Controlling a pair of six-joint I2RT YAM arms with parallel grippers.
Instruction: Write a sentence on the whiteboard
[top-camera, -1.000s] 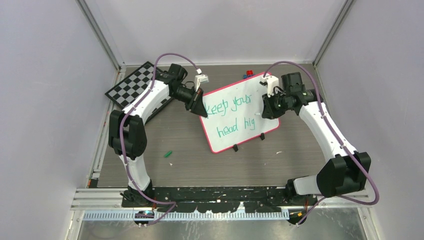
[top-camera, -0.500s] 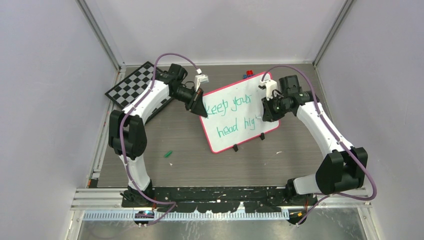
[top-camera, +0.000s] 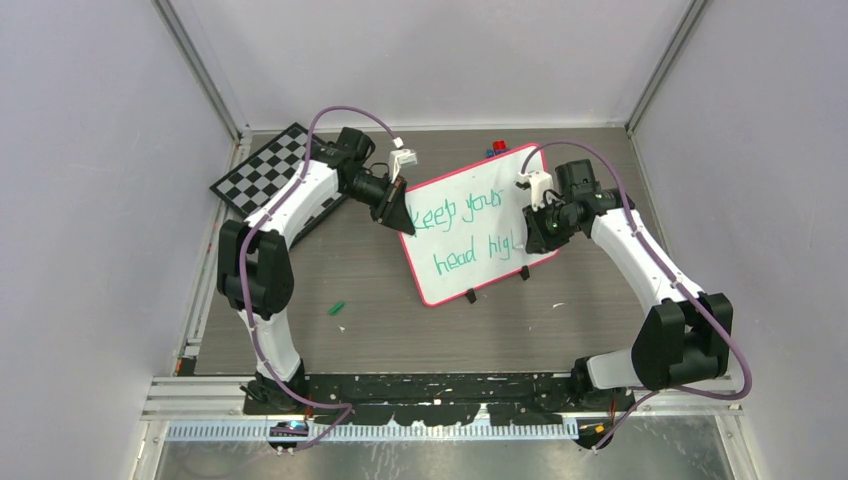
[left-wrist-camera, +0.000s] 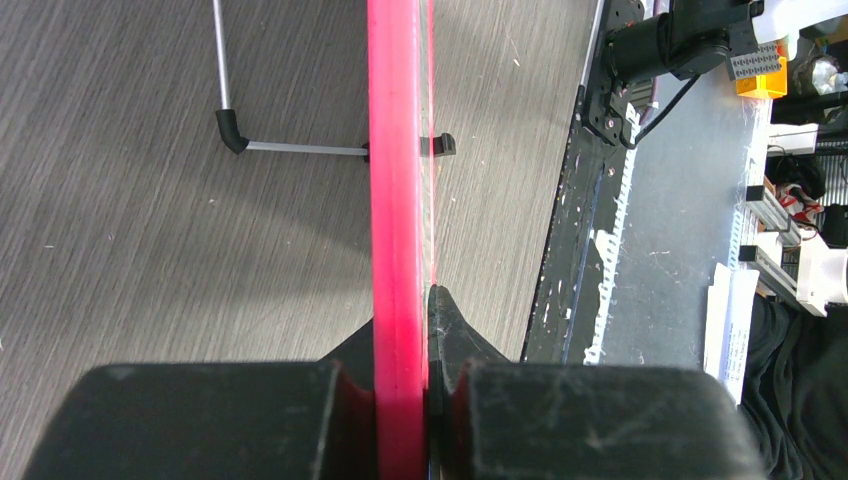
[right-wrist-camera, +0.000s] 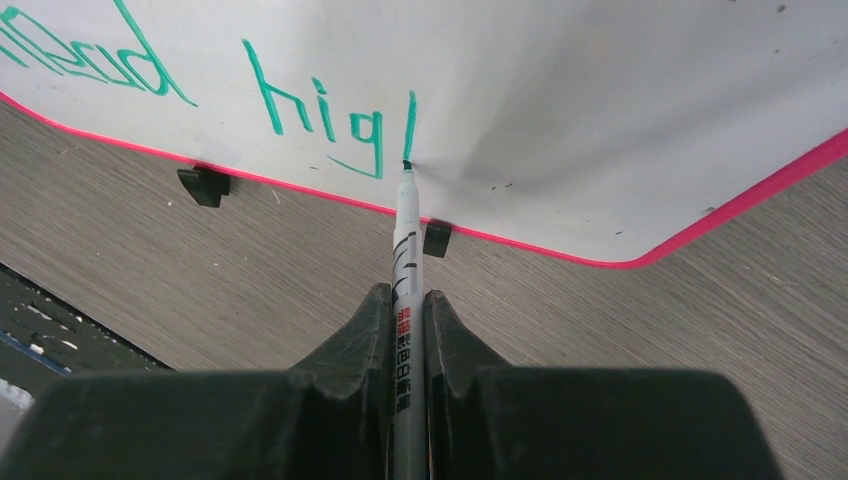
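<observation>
Green-inked marker (right-wrist-camera: 405, 255) tip touches the whiteboard (right-wrist-camera: 600, 100).

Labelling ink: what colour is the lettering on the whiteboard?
The handwritten marker lettering on the glossy white rectangular board is green; clearest in the right wrist view.

The left arm (top-camera: 298, 192) and right arm (top-camera: 640, 255), 2 alike: white link shells, black joint housings, a purple cable (top-camera: 350, 109) along each, black wedge-shaped fingers (right-wrist-camera: 350, 345).
</observation>
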